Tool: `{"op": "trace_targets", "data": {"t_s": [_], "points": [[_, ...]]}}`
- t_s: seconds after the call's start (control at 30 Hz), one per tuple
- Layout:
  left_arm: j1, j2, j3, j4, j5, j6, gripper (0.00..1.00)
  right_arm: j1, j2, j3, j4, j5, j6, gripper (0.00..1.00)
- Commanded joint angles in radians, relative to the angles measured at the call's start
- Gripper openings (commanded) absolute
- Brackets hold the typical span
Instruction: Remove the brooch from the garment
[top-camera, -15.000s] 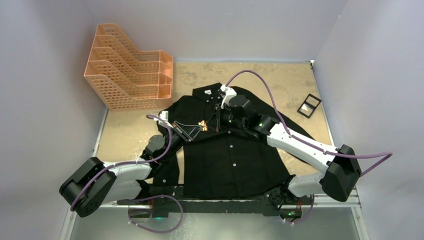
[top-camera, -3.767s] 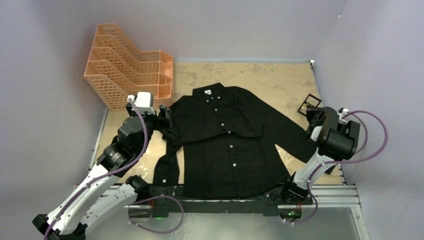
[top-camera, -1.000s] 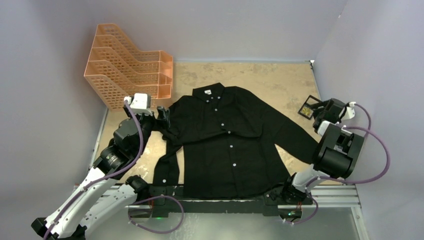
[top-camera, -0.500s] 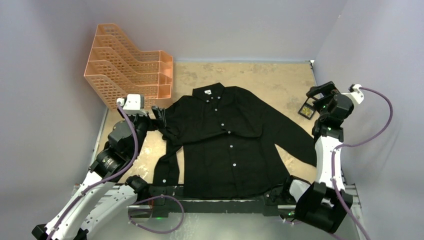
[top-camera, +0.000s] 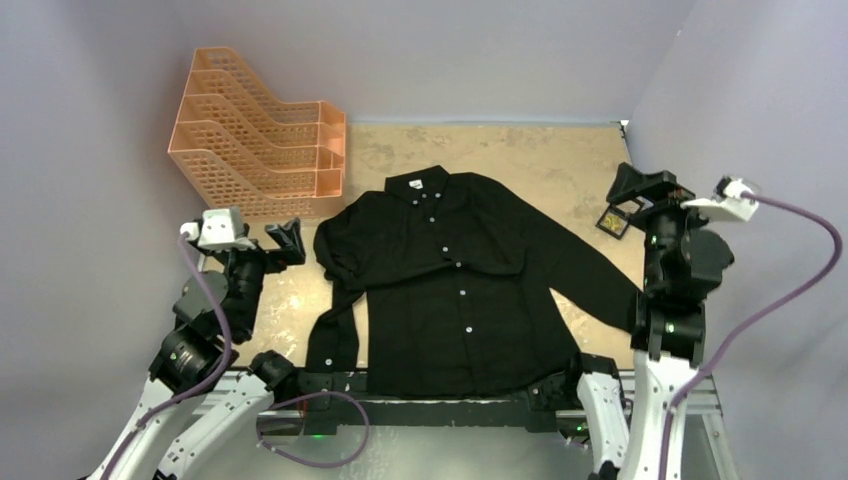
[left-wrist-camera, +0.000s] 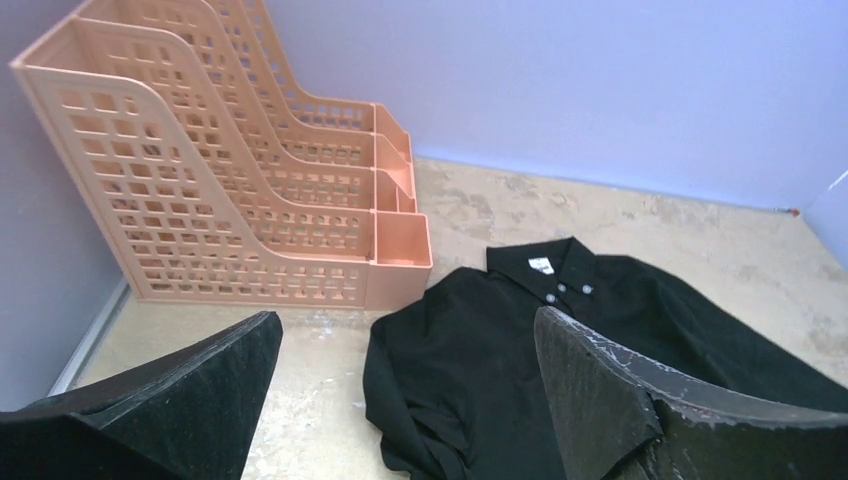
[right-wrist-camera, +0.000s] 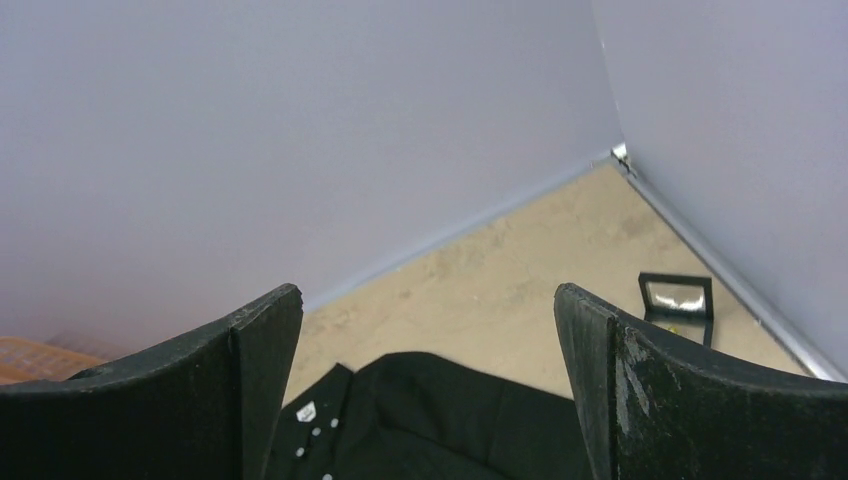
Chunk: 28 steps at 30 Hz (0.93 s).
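The garment (top-camera: 450, 285) is a black button-up shirt lying flat in the middle of the table, collar toward the back wall; it also shows in the left wrist view (left-wrist-camera: 520, 370) and the right wrist view (right-wrist-camera: 440, 410). A small golden speck, the brooch (top-camera: 611, 223), lies in a little black box (top-camera: 613, 218) off the shirt's right sleeve. My left gripper (top-camera: 283, 243) hangs open, left of the shirt's shoulder and apart from it (left-wrist-camera: 405, 330). My right gripper (top-camera: 640, 190) is raised beside the box, open and empty (right-wrist-camera: 428, 300).
An orange mesh file rack (top-camera: 260, 145) stands at the back left, close to the left gripper; it fills the upper left of the left wrist view (left-wrist-camera: 220, 180). Purple walls close in the back and both sides. The black box (right-wrist-camera: 676, 298) sits near the right wall.
Both arms have pulled back and up. The left gripper left the shirt's shoulder and moved left. The right gripper lifted away from the box. Both sets of jaws opened wider.
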<state>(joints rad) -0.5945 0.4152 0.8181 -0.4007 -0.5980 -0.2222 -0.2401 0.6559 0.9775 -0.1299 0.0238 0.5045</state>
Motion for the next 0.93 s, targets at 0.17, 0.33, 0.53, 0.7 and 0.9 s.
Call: {"op": "trace_targets", "data": {"t_s": [0.17, 0.33, 0.53, 0.7, 0.9], "points": [[0.007, -0.169, -0.041, 0.011, -0.073, 0.005, 0.98, 0.171, -0.215, -0.021, -0.139, 0.243, -0.137, 0.98], [0.007, -0.245, -0.094, 0.049, -0.084, 0.023, 0.99, 0.232, -0.369, -0.111, -0.055, 0.33, -0.202, 0.98], [0.007, -0.266, -0.114, 0.06, -0.09, 0.031, 0.99, 0.271, -0.427, -0.152, -0.058, 0.377, -0.244, 0.98], [0.021, -0.25, -0.121, 0.065, -0.079, 0.037, 0.99, 0.307, -0.435, -0.176, -0.036, 0.411, -0.262, 0.98], [0.082, -0.203, -0.129, 0.085, -0.027, 0.043, 0.99, 0.333, -0.462, -0.22, -0.016, 0.434, -0.27, 0.98]]}}
